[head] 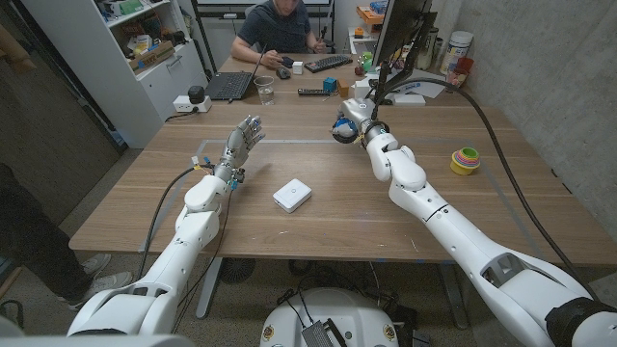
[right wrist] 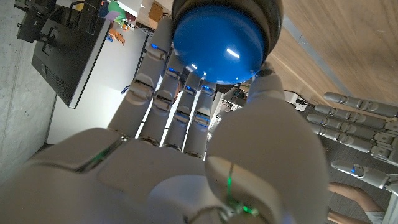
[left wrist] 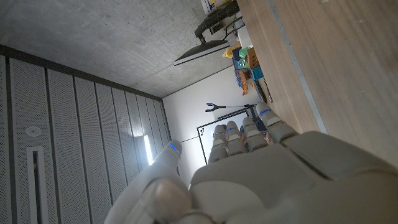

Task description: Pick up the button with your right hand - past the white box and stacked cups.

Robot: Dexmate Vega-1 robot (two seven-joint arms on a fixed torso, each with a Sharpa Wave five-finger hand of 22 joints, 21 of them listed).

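Blue domed button point(head: 343, 129) with its dark rim sits gripped in your right hand's point(head: 359, 123) fingers, lifted off the wooden worktop point(head: 318, 226); pickup looks done.

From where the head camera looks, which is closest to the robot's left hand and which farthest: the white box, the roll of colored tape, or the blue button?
Measured from the left hand:
1. White box, on the table just toward the robot's right and nearer its body.
2. Blue button, held up in the right hand, across the middle.
3. Tape roll, far over on the right side.
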